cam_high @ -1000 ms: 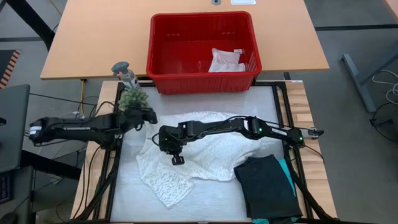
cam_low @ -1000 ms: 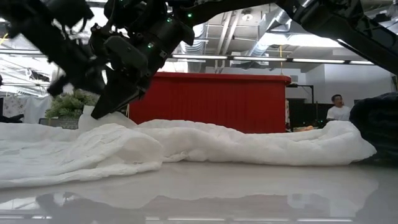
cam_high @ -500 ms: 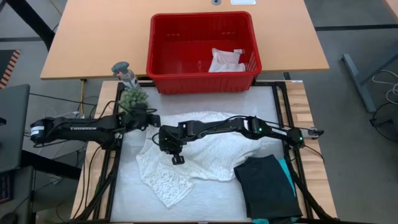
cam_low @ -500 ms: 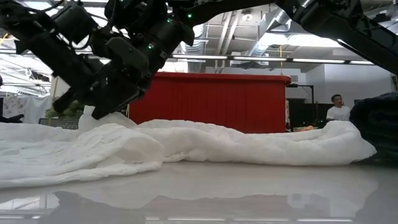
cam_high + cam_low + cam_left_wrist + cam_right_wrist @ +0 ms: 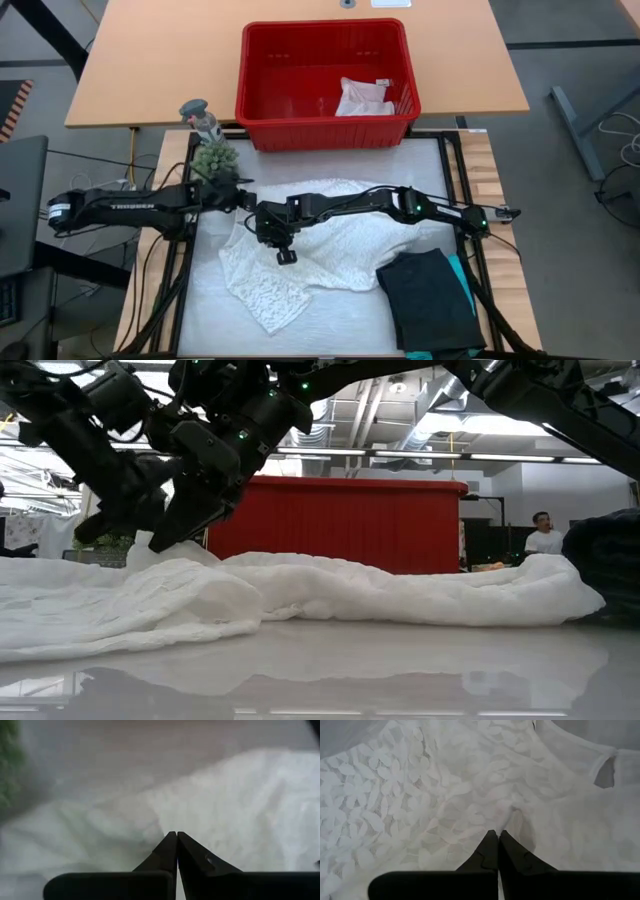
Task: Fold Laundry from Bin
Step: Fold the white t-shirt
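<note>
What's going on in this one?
Two arms are working on a white lacy top spread on the table in front of the red bin. The right end effector is shut, pinching the lace near its middle. The left end effector is shut at the top's edge. A small white cloth lies in the bin; a black garment sits folded nearby.

White lacy top (image 5: 320, 240) spread out, rumpled (small cloth (image 5: 364, 98) binned).

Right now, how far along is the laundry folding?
Done: black garment folded on the teal one. In hand: lacy white top, unfolded; right gripper pinches it, left gripper shut at its edge. Left: small white cloth in the red bin.
</note>
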Available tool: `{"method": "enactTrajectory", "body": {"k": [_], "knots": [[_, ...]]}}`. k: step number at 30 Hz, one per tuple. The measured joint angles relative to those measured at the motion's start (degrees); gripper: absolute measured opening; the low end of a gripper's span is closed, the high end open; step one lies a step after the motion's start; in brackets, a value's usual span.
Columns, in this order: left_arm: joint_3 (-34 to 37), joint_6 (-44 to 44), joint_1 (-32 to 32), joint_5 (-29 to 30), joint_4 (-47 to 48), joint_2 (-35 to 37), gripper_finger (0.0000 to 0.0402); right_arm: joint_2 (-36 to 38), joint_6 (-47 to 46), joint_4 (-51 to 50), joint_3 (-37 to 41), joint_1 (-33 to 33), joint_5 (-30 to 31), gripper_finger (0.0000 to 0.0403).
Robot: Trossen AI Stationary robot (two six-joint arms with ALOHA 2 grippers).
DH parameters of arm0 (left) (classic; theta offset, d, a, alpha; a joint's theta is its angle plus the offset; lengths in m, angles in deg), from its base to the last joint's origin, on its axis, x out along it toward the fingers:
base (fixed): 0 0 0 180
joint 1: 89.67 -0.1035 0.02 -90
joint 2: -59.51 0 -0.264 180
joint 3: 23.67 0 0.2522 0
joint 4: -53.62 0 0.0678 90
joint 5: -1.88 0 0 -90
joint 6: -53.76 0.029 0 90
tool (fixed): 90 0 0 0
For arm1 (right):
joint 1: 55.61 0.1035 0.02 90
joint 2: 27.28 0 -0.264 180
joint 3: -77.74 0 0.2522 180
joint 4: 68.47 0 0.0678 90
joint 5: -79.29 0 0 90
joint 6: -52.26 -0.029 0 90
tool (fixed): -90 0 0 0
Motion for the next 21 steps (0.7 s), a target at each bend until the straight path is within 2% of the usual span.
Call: {"method": "enactTrajectory", "body": {"k": [3, 9, 21], "knots": [[-1.0, -1.8, 0.7, -0.4, 5.5, 0.8, 0.0, 0.0, 0.1, -0.2, 0.0, 0.0, 0.0, 0.0024], [-3.4, -1.9, 2.3, 2.8, 17.1, 3.7, 0.0, 0.0, 0.1, -0.9, 0.0, -0.4, 0.0, 0.0024], [-3.4, -2.0, 2.3, 7.5, 19.0, 2.9, 0.0, 0.5, 0.2, -1.7, 0.0, -0.8, 0.0, 0.0024]]}}
